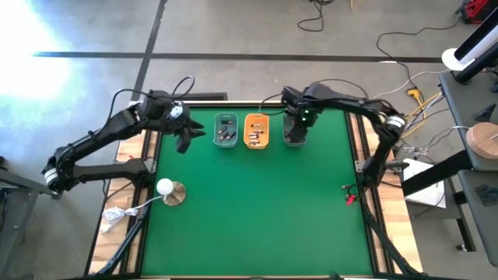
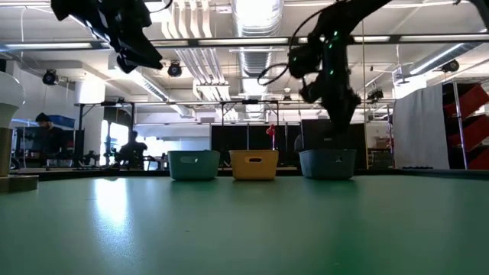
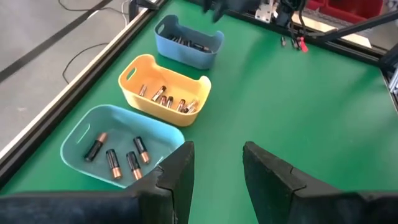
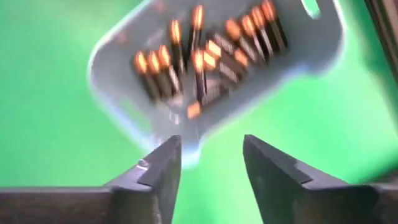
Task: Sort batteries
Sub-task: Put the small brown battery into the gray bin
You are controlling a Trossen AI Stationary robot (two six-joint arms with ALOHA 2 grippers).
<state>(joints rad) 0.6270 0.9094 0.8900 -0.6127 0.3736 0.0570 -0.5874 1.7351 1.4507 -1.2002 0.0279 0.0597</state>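
Above the blue-grey tray (image 1: 295, 138) | right gripper (image 4: 210, 163) fingers apart, empty; batteries (image 4: 205, 50) lie in tray | step: drop-off | next: lift clear | left gripper (image 3: 217, 168) parted, waiting beside teal tray (image 3: 74, 140)

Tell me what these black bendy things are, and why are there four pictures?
They are two robot arms with pinchers, sorting batteries into three little trays on a green table. One picture looks down from above, one looks across the tabletop, and two come from cameras on the arms' wrists. The left gripper hangs open and empty near the light blue tray. The right gripper is open and empty over the grey-blue tray. The yellow tray sits between them.
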